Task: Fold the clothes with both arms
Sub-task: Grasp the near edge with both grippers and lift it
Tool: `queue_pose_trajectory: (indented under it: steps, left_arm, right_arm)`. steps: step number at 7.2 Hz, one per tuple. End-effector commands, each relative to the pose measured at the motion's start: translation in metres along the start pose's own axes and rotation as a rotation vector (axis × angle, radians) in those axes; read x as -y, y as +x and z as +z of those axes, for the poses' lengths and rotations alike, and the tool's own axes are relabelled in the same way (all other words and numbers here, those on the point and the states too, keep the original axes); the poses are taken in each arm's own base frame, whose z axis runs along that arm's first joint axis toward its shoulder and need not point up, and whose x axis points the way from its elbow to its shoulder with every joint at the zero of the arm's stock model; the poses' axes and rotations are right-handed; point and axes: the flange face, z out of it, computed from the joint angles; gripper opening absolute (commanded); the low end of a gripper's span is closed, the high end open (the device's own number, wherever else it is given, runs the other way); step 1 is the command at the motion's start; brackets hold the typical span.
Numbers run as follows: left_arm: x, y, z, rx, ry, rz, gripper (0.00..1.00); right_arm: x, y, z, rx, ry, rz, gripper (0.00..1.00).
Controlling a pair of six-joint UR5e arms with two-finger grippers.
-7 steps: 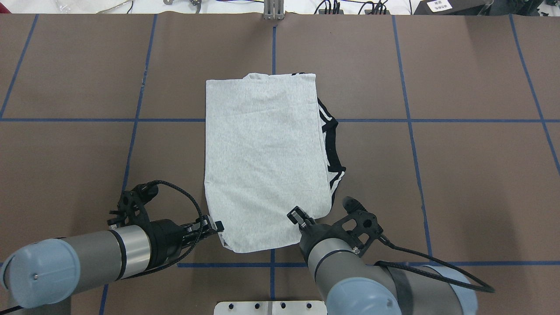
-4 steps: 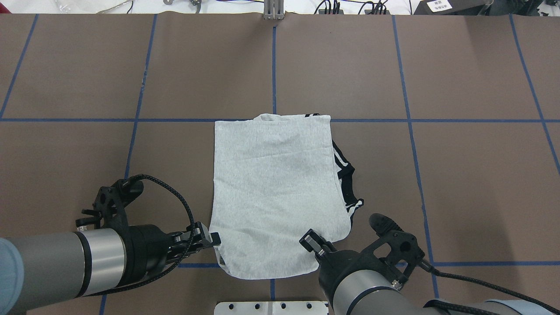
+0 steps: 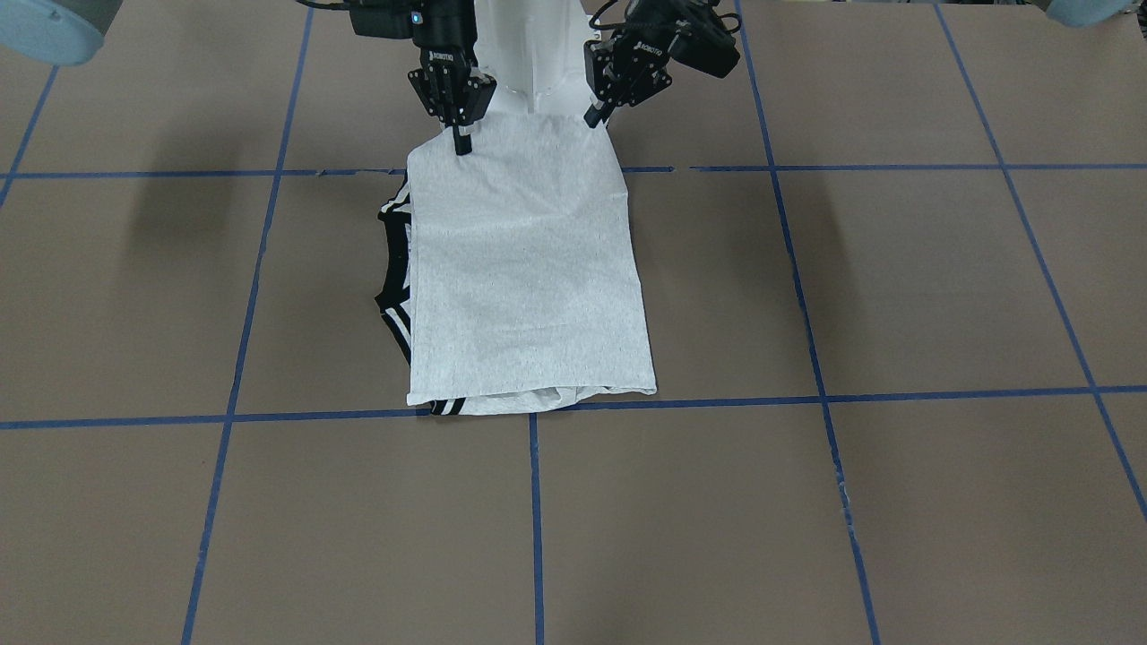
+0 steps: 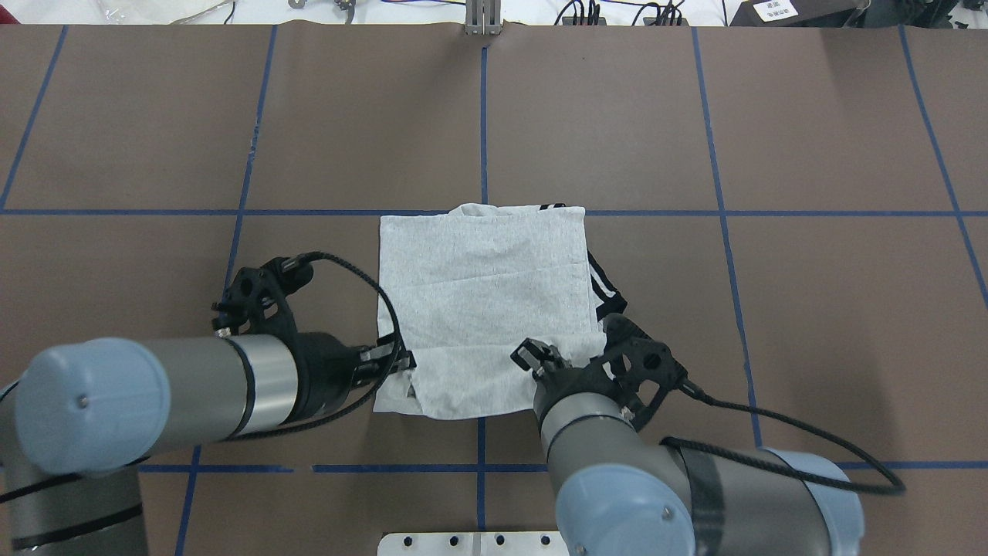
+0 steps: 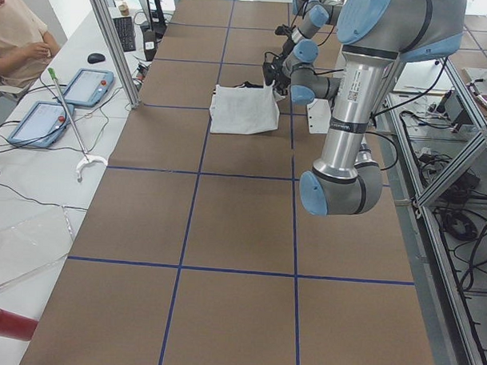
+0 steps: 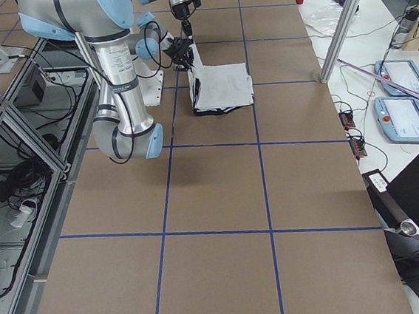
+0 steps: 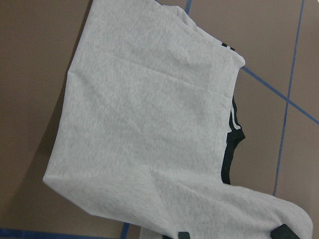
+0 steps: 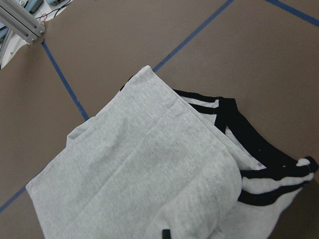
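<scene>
Facing the robot, the T-shirt point(image 3: 529, 269) lies mid-surface point(image 3: 896, 269). At its 12 o'clock edge the right gripper point(image 3: 461, 141) and left gripper point(image 3: 594, 116) each pinch a corner tight. Overhead, that hem sits at 6 o'clock, with the black trim point(image 4: 606, 289) at 3.

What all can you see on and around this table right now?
T-shirt: one, light grey with black striped trim, table centre, near edge lifted.
Table: one, brown cover, under everything.
Tape lines: several, blue, gridding the table.
Base plate: one, white, table's near edge.
Touch panels: two, blue-framed, operators' bench.
Red cylinder: one, red, same bench.
Person: one, beige top, at that bench.
Left arm, right arm: two, silver-grey, blue caps, flanking the T-shirt.
Left gripper, right gripper: two, black, each shut on the T-shirt's near edge.
</scene>
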Motion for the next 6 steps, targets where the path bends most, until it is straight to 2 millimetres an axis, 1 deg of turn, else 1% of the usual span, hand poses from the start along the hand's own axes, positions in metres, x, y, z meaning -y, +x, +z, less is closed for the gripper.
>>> queue_pose_trajectory:
  steps: [1, 2, 3, 4, 5, 6]
  left_arm:
    - [0.077, -0.002, 0.041, 0.072, 0.131, 0.08, 0.0]
    - [0.097, -0.011, 0.067, 0.124, 0.159, 0.097, 0.0]
    - [0.104, -0.023, 0.088, 0.144, 0.164, 0.096, 0.0]
    - [0.109, -0.037, 0.108, 0.157, 0.167, 0.098, 0.0]
    - [0.113, -0.048, 0.125, 0.171, 0.169, 0.097, 0.0]
    - [0.117, -0.053, 0.14, 0.186, 0.171, 0.095, 0.0]
  right_arm:
    - [0.035, -0.02, 0.077, -0.027, 0.052, -0.021, 0.0]
    - [0.035, -0.028, 0.103, -0.03, 0.071, -0.03, 0.0]
    - [0.033, -0.046, 0.128, -0.04, 0.087, -0.033, 0.0]
    - [0.032, -0.061, 0.148, -0.051, 0.082, -0.03, 0.0]
    - [0.034, -0.065, 0.166, -0.05, 0.089, -0.039, 0.0]
    - [0.038, -0.065, 0.177, -0.047, 0.097, -0.033, 0.0]
